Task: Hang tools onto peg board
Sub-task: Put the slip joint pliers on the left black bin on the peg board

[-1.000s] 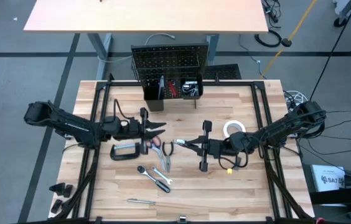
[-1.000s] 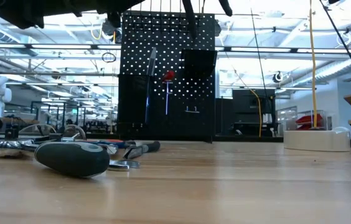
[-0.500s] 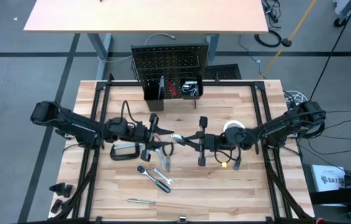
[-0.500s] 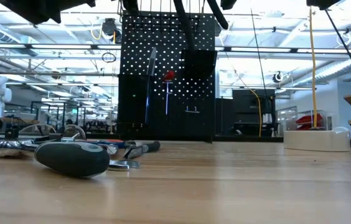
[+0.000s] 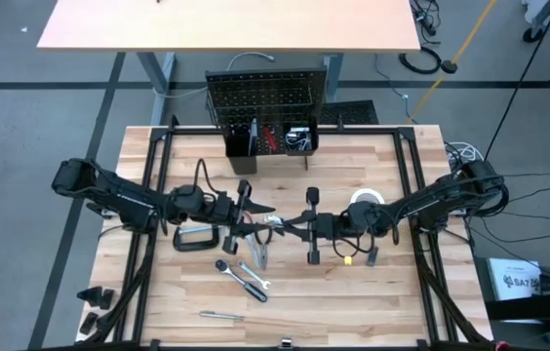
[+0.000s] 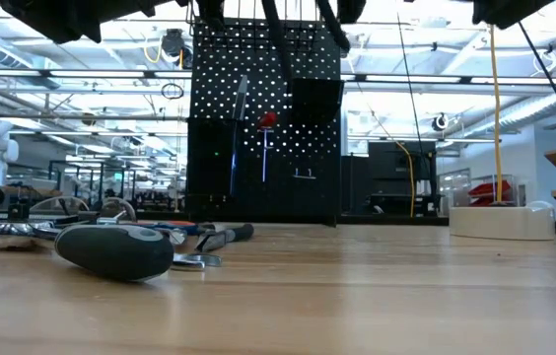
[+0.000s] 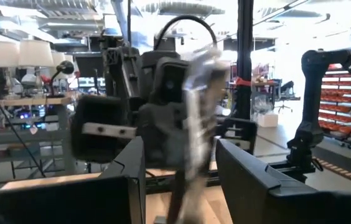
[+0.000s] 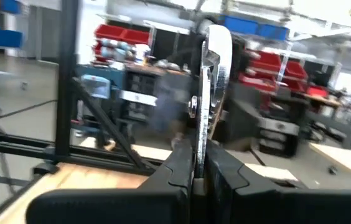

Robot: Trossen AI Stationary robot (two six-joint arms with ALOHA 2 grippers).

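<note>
Above the middle of the table my right gripper [image 5: 292, 225] is shut on a silvery wrench [image 5: 274, 220]. My left gripper [image 5: 258, 213] faces it from the table's left, open, and the blurred wrench [image 7: 197, 118] stands between its two fingers. The peg board [image 5: 265, 93] stands upright at the far edge, with tools in the black bins [image 5: 270, 139] at its foot. A black C-clamp [image 5: 197, 237], pliers [image 5: 258, 249] and a ratchet wrench [image 5: 241, 276] lie flat on the table below the grippers. My right gripper pinches the wrench's shank [image 8: 198, 143] between its two fingers, on the flat faces. The fingers come about level from the table's right and lie along the wrench. Its head [image 8: 216, 43] juts out past the fingertips, clear of the table. My left gripper: I cannot tell whether a finger touches the wrench.
A white tape roll [image 5: 366, 201] lies right of the middle, behind my right arm. A thin metal tool [image 5: 221, 315] lies near the front edge. In the low view a dark rounded handle [image 6: 115, 249] lies at the near left. Black frame rails [image 5: 148, 185] run along both sides.
The two grippers have come toward each other over the table's middle: the left one toward the right edge, the right one toward the left edge with the wrench, which stays clear of the table. The wrench's head now sits between the left fingers.
</note>
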